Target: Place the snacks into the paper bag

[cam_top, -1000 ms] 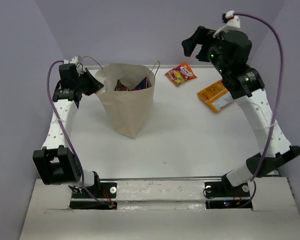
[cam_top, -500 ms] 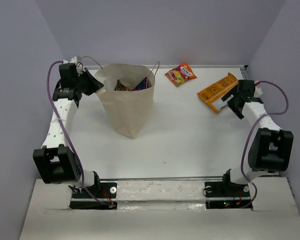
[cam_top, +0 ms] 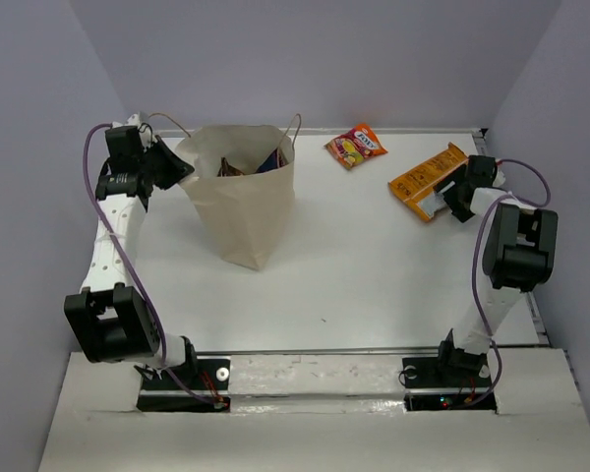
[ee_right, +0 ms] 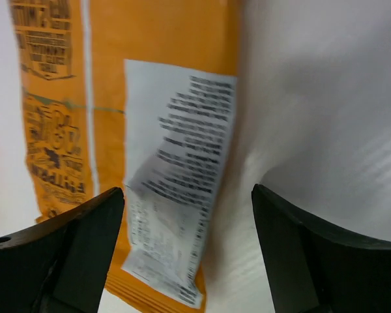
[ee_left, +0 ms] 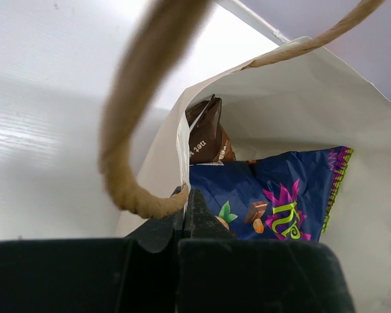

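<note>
The tan paper bag [cam_top: 246, 202] stands at the back left. My left gripper [cam_top: 177, 167] is shut on its left rim [ee_left: 181, 153], by a cord handle [ee_left: 127, 150]. Inside the bag a dark brown packet [ee_left: 207, 134] and a purple packet [ee_left: 274, 199] show. The orange packet [cam_top: 425, 181] lies flat at the right. My right gripper [cam_top: 450, 197] is open and low beside its near right corner. In the right wrist view the packet's white label [ee_right: 176, 169] lies between the spread fingertips [ee_right: 85, 222]. The red-orange packet [cam_top: 355, 145] lies at the back. The teal packet is hidden.
The back wall and side walls enclose the white table [cam_top: 374, 265]. The right arm's elbow [cam_top: 516, 246] stands just in front of its gripper.
The right arm dropped from high at the back down to the orange packet's right corner. The left gripper pulled the bag's rim a little left and the bag shifted with it.
</note>
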